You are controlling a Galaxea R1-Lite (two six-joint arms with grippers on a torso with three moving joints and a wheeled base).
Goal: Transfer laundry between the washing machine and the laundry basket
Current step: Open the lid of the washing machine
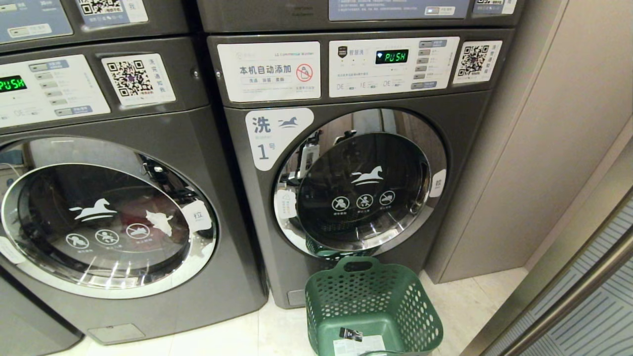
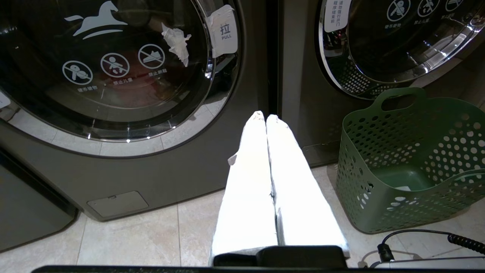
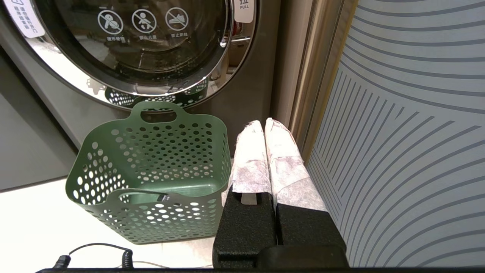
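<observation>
The washing machine (image 1: 106, 217) stands at the left, dark grey, its round glass door shut; its number label is out of view. Behind the glass, red laundry (image 2: 130, 89) shows dimly. The dark green laundry basket (image 1: 413, 306) sits on the floor in front of the neighbouring machine, with a small black item and a white label lying in it. My left gripper (image 2: 266, 116) hangs shut and holding nothing, low before the gap between the two machines, the basket (image 2: 409, 163) beside it. My right gripper (image 3: 264, 122) is shut too, on the other side of the basket (image 3: 151, 170). Neither arm shows in the head view.
The machine numbered 1 (image 1: 277, 143) stands right behind the basket, door shut. A beige wall panel (image 1: 534, 148) and a striped partition (image 3: 409, 132) close in beside my right gripper. A black cable (image 2: 416, 233) lies on the pale tiled floor (image 2: 132, 235).
</observation>
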